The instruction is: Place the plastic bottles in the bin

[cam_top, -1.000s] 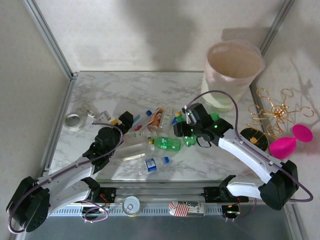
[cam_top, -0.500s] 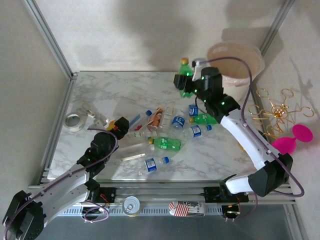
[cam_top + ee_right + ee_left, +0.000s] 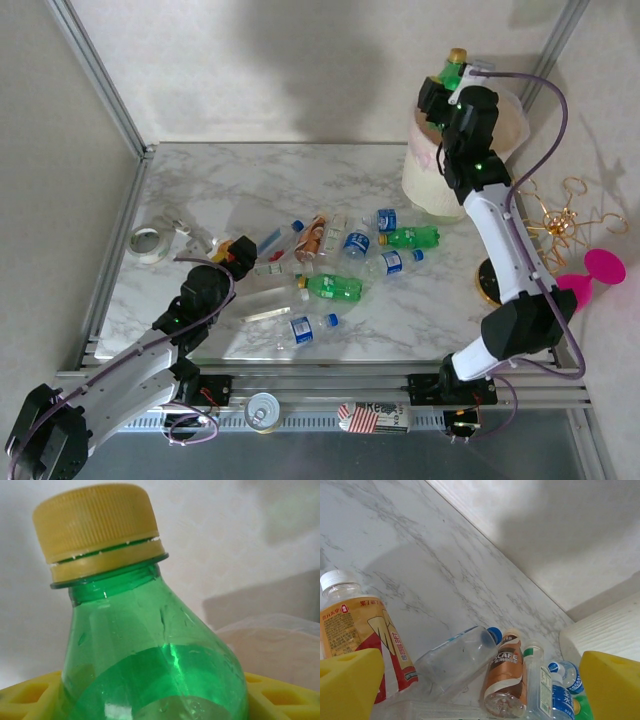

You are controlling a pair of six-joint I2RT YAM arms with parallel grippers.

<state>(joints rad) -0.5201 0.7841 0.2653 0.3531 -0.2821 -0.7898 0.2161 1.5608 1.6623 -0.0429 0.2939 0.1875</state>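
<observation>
At the worktop's far right corner, green bottle (image 3: 450, 70) over the bin (image 3: 428, 178) rim
Your right gripper (image 3: 446, 88) clamps it; centre it above the opening before you release; left gripper (image 3: 237, 248) gapes wide

Top view: the plastic bottles (image 3: 333, 287) lie clustered at the centre of the table (image 3: 220, 180), with the tape roll (image 3: 147, 243) near the left edge and the left gripper (image 3: 236, 251) just left of the cluster. The bin (image 3: 432, 185) stands at the table's upper right corner. Over its rim, the right gripper (image 3: 445, 90) holds a single bottle (image 3: 454, 64).
</observation>
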